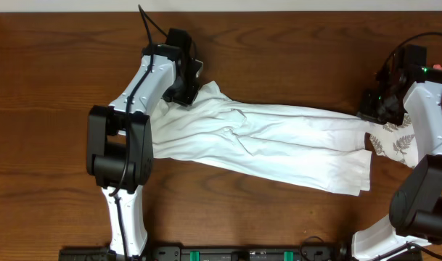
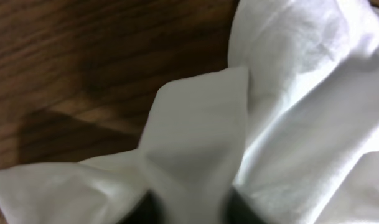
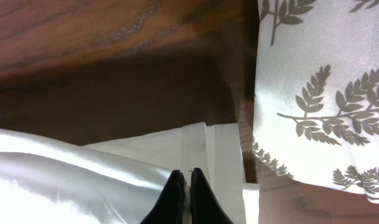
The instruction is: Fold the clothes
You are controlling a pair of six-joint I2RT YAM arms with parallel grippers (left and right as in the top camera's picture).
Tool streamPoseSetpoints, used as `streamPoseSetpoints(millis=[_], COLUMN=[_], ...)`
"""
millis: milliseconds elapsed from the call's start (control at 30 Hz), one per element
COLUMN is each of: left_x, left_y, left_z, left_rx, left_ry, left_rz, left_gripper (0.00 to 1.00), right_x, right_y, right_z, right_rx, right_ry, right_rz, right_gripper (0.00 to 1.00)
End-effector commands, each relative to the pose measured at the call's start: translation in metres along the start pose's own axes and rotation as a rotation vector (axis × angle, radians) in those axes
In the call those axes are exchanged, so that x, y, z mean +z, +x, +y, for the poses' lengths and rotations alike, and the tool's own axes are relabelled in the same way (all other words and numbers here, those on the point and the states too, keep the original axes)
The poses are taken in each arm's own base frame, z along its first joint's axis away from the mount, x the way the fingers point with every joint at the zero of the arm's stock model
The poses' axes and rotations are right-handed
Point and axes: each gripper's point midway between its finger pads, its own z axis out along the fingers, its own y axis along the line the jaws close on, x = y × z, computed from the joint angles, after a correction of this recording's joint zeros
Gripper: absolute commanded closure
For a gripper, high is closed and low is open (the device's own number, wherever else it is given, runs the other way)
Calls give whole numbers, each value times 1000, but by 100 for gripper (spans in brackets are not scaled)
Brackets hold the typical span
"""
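Right fingers [image 3: 175, 198], left fingers [image 1: 184, 88] pinch one T-shirt [image 1: 279, 138]; one leaf-print cloth [image 3: 326, 93].

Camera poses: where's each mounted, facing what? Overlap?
Overhead: fixed above, facing straight down on the brown wooden table; both white arms show, white cotton T-shirt stretched between left gripper and right gripper.
Left wrist: close on bunched T-shirt and table; own gripper almost hidden by fabric.
Right wrist: looks along its shut black fingers at T-shirt hem and fern-printed white cloth.
Shared: T-shirt everywhere; that cloth overhead and right wrist.
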Motion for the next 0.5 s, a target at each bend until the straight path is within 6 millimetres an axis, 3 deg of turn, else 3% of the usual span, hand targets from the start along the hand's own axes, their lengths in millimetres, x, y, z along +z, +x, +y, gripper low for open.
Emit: streamPoseSetpoints(millis=[0,100,267,367,467], left_x=[-17,-44,-87,-93,-83], left_y=[-4,-5,18,37,52], left_z=[2,3,-4,-15,-18], left_rx=[11,-6,-49,-74,-91], left_ry=[-21,-37,-27,24,34], left_rz=[-33,-73,-61,5,63], left_gripper=[94,94,94,94,94], right_x=[-4,-4,-4,-4,-4], right_y=[0,0,0,-1,-1], right_z=[-1,-1,-1,-1,-1], right_rx=[-7,-7,-7,-8,-8], right_ry=[-4,-4,-4,-4,-4], right_rz=[-10,-9,-10,-13,-13], right_gripper=[99,99,99,99,99])
